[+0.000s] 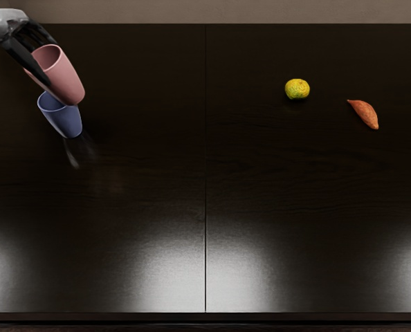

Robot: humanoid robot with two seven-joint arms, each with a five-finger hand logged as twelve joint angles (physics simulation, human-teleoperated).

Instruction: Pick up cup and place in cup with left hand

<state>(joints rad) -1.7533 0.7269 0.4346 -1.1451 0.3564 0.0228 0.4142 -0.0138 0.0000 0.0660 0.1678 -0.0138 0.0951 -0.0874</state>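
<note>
At the upper left of the head view, my left hand [41,63] is closed around a pink cup [65,79], its dark fingers along the cup's left side. The pink cup's mouth faces up and its base overlaps the rim of a blue cup [66,123] in this view. The blue cup stands on the table with its opening up, partly covered at the back right by the pink cup. Whether the pink base is inside the blue cup or just above it, I cannot tell.
A yellow-green round fruit [297,88] lies on the right half of the dark table [205,207]. Further right is an orange-red sweet potato-like item [364,114]. A thin seam runs down the table's middle.
</note>
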